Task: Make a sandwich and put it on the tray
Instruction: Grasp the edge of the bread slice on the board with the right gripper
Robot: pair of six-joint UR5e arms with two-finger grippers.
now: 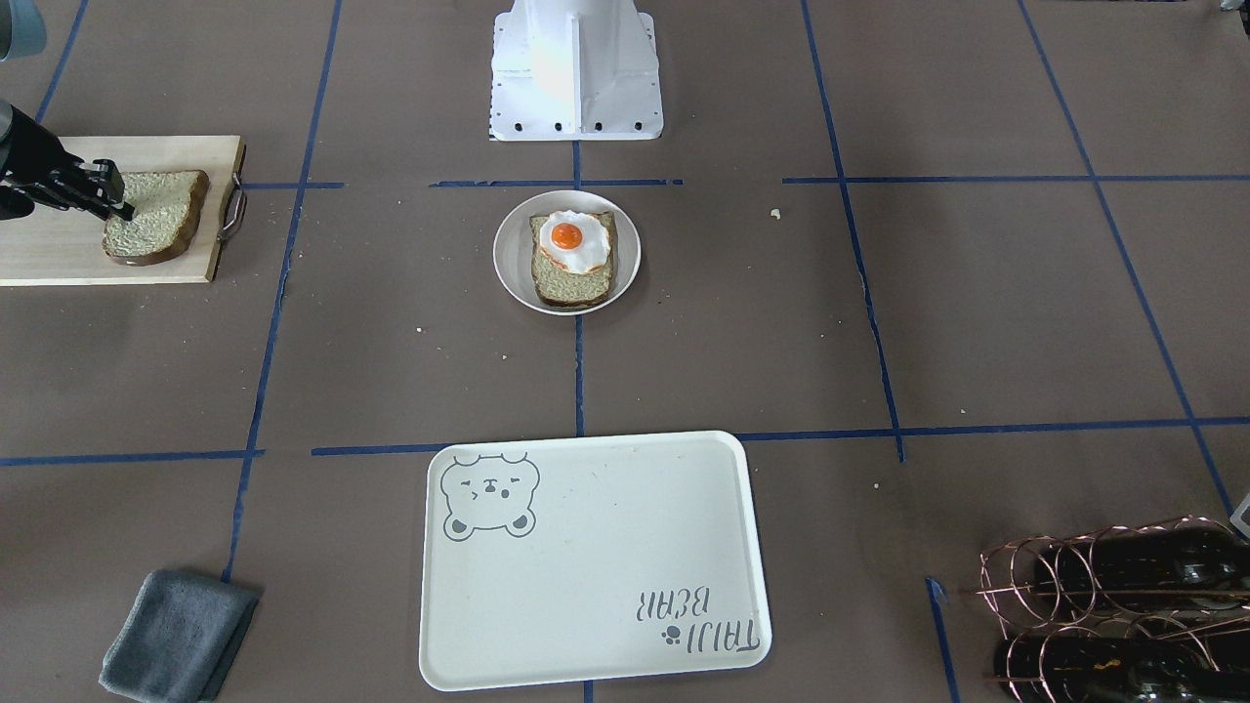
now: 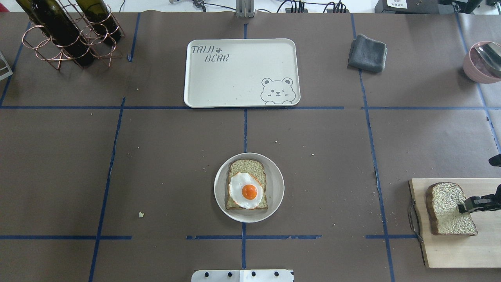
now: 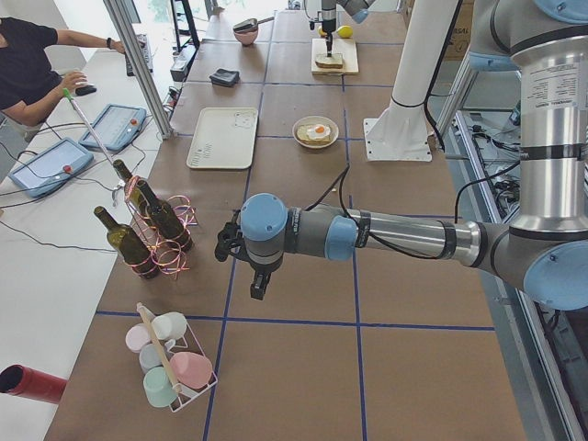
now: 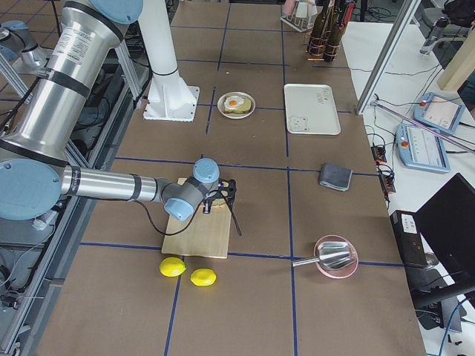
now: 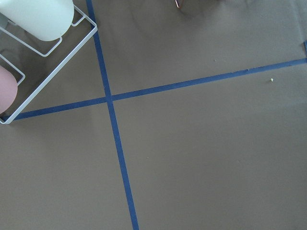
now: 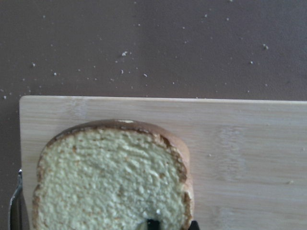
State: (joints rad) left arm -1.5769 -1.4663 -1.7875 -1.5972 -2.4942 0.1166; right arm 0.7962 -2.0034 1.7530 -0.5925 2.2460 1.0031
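One bread slice (image 1: pixel 571 288) lies on the round beige plate (image 1: pixel 508 264) with the fried egg (image 1: pixel 571 242) on top, mid-table; they also show in the overhead view (image 2: pixel 244 191). The second bread slice (image 2: pixel 444 207) lies on the wooden cutting board (image 2: pixel 450 250). My right gripper (image 2: pixel 465 205) is closing on its edge; the right wrist view shows fingertips (image 6: pixel 152 224) astride the crust of the slice (image 6: pixel 105 182). The cream bear tray (image 2: pixel 235 74) stands bare at the far side. My left gripper (image 3: pixel 222 246) hovers far off near the bottles; it is open.
A grey cloth (image 2: pixel 367 53) lies right of the tray. A copper rack with wine bottles (image 2: pixel 66 35) stands at the far left. A pink bowl (image 2: pixel 481 60) is at the far right. Two lemons (image 4: pixel 172 267) lie beside the board. A cup rack (image 5: pixel 29 48) is under the left wrist.
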